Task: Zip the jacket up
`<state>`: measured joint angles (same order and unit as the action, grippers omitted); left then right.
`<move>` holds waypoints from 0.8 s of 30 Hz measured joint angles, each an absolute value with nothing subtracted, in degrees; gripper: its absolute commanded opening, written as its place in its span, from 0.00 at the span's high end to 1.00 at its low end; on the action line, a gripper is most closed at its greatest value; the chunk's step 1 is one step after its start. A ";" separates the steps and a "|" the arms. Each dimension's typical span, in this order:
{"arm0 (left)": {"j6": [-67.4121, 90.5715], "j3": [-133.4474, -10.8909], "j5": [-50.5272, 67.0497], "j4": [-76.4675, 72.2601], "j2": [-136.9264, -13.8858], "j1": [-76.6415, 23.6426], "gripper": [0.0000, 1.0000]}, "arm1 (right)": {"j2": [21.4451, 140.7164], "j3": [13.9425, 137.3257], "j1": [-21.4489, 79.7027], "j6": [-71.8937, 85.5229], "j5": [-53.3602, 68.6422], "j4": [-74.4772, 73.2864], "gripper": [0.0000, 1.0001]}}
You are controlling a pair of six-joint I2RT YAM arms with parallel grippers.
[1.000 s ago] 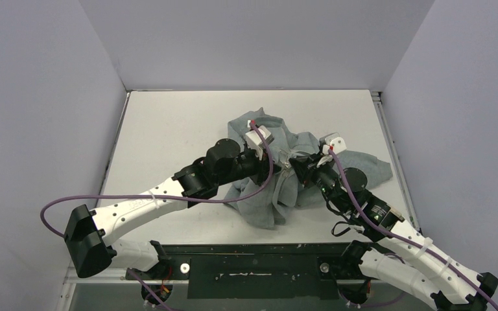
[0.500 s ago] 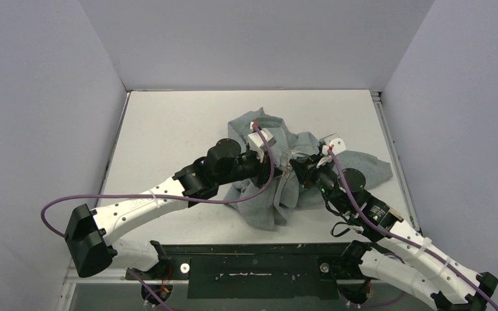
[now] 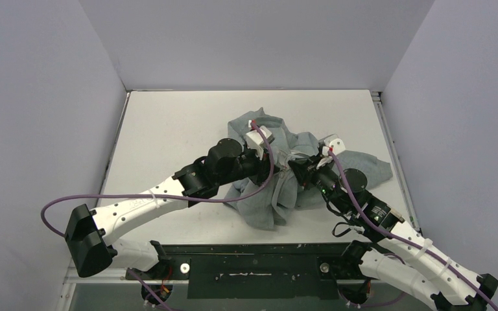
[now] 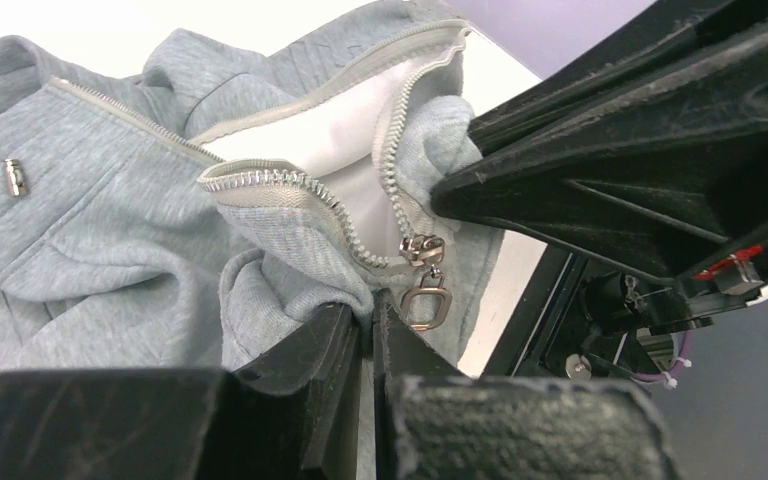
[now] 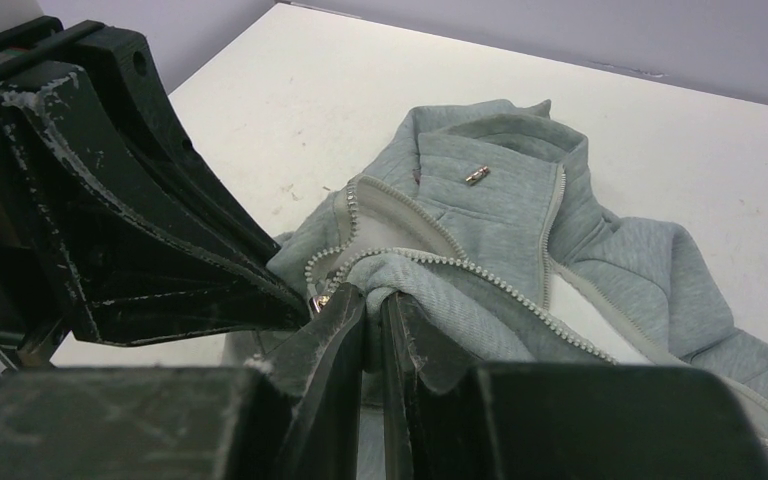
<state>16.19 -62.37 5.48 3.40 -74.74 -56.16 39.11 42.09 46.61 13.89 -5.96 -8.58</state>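
The light grey jacket (image 3: 269,194) lies crumpled mid-table, its pale zipper open with white lining showing. In the left wrist view my left gripper (image 4: 372,305) is shut on a fold of jacket (image 4: 110,230) fabric just below the metal zipper slider (image 4: 420,248), whose pull tab (image 4: 426,303) hangs free. My right gripper (image 5: 374,300) is shut on the jacket (image 5: 500,220) edge beside the zipper teeth, next to the slider (image 5: 317,298). From above, the left gripper (image 3: 280,166) and right gripper (image 3: 294,170) meet tip to tip over the cloth.
A small metal snap (image 4: 13,177) sits on the jacket's chest. The white table (image 3: 168,129) is walled on three sides. A dark rail (image 3: 253,265) with both arm bases runs along the near edge. Purple cables (image 3: 168,199) loop off the arms.
The right gripper has stayed in place, still next to the left gripper. The cloth bunched slightly between them. Both grips are unchanged.
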 measured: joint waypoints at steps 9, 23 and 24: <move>16.16 -62.96 2.59 5.04 -74.74 -56.27 1.00 | 39.59 42.09 46.61 13.23 -4.21 -8.14 1.00; 19.22 -61.87 -2.76 5.41 -70.96 -52.47 1.00 | 41.45 40.97 46.61 12.47 -4.12 -6.57 1.00; 20.29 -61.12 -2.81 4.97 -69.82 -50.63 1.00 | 41.58 40.77 46.61 12.60 -4.34 -6.39 1.00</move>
<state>20.29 -61.12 -2.81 4.97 -69.82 -50.63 41.58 40.77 46.61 12.60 -4.34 -6.39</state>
